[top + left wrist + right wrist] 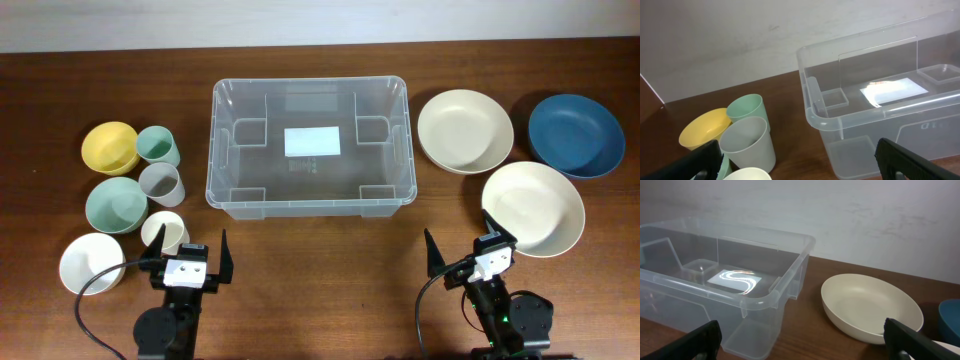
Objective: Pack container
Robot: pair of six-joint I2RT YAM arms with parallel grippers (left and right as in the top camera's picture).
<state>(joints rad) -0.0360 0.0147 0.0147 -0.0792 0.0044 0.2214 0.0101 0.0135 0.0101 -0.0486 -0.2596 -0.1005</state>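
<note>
The container (258,165) is a large clear plastic bin with a white label on its base, standing empty at the middle back of the table. My left gripper (190,252) hovers open near the front left, apart from the bin, with nothing between its fingers. In the left wrist view the container (850,42) fills the right side and the left gripper (800,167) has its jaws spread wide. Open as well, my right gripper (465,240) hangs at the front right. Its wrist view shows the container (765,242) on the left, and the right gripper (802,345) is empty.
Left of the bin stand a yellow bowl (108,147), green cup (157,146), grey cup (161,184), green bowl (116,204), cream cup (165,233) and white bowl (92,264). To the right lie a cream bowl (465,131), blue bowl (575,135) and another cream bowl (533,208).
</note>
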